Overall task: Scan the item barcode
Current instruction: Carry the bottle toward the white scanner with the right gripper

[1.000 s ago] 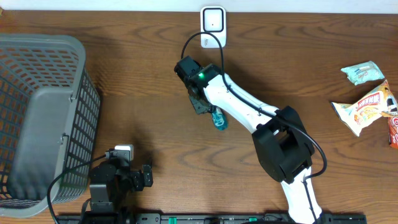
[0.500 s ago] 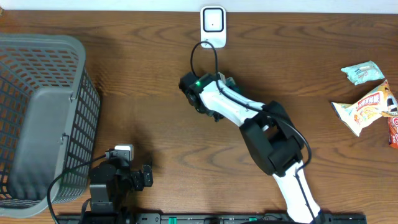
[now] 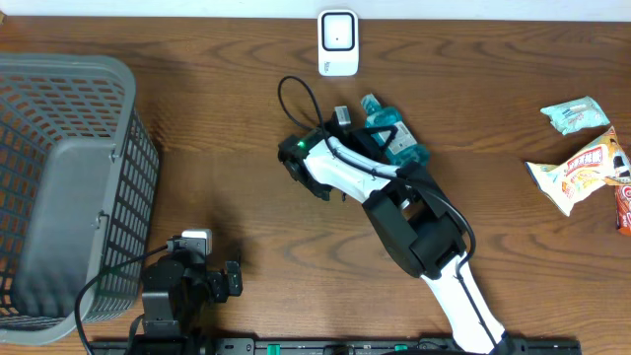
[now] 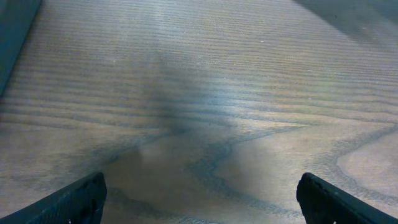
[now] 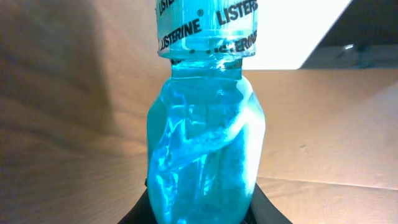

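Your right fingers (image 5: pixel 138 214) grip the mouthwash bottle (image 3: pixel 392 136), which has swung up near the scanner (image 3: pixel 338 42); presentation is probably beginning. Your left fingers (image 4: pixel 81 198) stand wide, empty.

Table (image 3: pixel 197 99): brown wood, grained, low sheen. Mouthwash bottle (image 5: pixel 205 155): clear blue plastic, glossy. Basket (image 3: pixel 138 177): grey matt plastic mesh.
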